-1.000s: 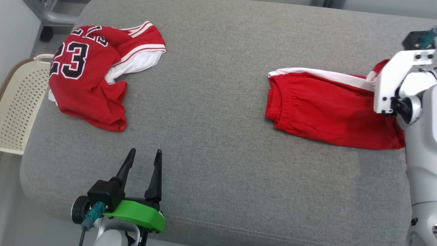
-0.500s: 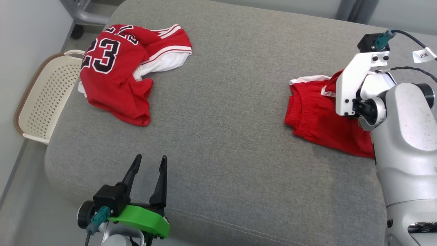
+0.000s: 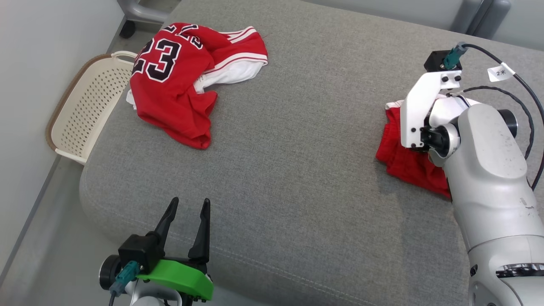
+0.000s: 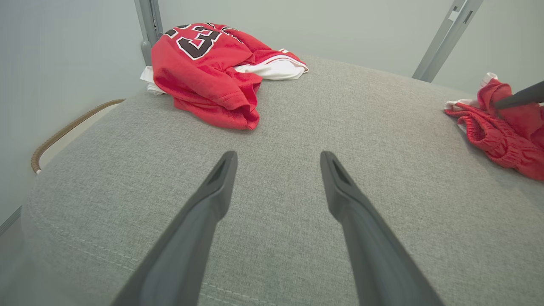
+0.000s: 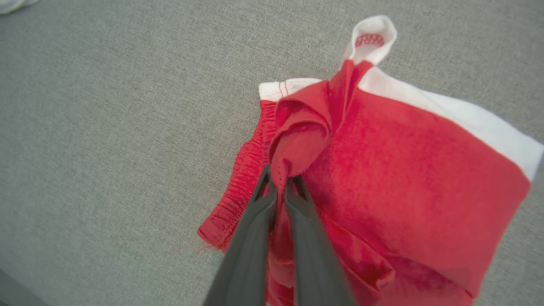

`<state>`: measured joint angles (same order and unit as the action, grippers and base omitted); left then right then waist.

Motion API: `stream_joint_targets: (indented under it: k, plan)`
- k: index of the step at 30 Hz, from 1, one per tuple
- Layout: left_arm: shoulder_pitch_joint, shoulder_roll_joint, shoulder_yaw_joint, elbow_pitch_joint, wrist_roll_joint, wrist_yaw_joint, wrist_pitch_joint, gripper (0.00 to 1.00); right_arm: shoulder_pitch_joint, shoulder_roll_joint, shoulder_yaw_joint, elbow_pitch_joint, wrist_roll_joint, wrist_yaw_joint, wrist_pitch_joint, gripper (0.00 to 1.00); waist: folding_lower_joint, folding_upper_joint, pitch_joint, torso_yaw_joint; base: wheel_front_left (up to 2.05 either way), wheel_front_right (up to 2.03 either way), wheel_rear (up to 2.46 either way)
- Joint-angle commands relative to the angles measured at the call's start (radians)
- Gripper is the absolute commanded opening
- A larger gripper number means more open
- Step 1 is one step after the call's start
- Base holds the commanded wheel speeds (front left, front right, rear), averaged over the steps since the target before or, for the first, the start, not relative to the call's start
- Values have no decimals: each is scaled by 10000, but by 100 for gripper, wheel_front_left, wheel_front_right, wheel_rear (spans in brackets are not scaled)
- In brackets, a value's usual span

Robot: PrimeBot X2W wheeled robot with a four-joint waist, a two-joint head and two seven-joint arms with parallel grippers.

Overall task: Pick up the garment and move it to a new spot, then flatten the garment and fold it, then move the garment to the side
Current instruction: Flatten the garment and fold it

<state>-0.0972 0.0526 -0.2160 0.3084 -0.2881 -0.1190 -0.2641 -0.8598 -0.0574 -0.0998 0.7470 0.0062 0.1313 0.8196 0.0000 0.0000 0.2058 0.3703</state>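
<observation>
Red shorts bunched on cushion, fold pinched by right gripper; its arm hides part. Left gripper spread. Basket near jersey: contents unclear, perhaps partly cut off.

**Red on grey, right across the cushion**

The shorts are bright red, with a broad white stripe down one edge and red stitching on a white corner. The jersey is the same red and carries a black 23 outlined in white, with white-striped trim and white fabric showing at the opening. Under both lies a plain, flecked grey cushion. Beside it is a cream basket, dotted with holes, brown along the rim. The left gripper has black fingers above a vivid green mount, and the right gripper has dark grey ones. There's a teal plug, a black cable and a white tag.
</observation>
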Motion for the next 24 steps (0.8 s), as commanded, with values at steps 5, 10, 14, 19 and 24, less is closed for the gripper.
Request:
stream_joint_targets:
  k: [5, 10, 14, 19, 24]
  plan:
    - [21, -15, 57, -91, -16, 57, -17, 100, -265, 22, -24, 407, 9, -11, -221, 48, 0, 0, 9, 9, 0, 0, 0]
    - [66, -18, 94, -63, -24, 89, -17, 100, -456, 52, -97, 558, 544, -11, -598, 100, 0, 0, -110, -142, 0, 0, 0]
    - [128, -19, 136, -31, 6, 98, -17, 100, -614, 65, -39, 500, 1002, -11, -996, 100, 0, 0, -297, -341, 0, 0, 0]
    - [268, -17, 205, -19, 119, 100, -17, 100, -418, -153, -78, 241, 1235, -11, -1549, 100, 0, 0, -592, -634, 0, 0, 0]
    - [433, 19, 356, -118, 205, 119, -17, 100, 430, -706, -313, -133, 1144, -11, -2150, 100, 0, 0, -868, -946, 0, 0, 0]
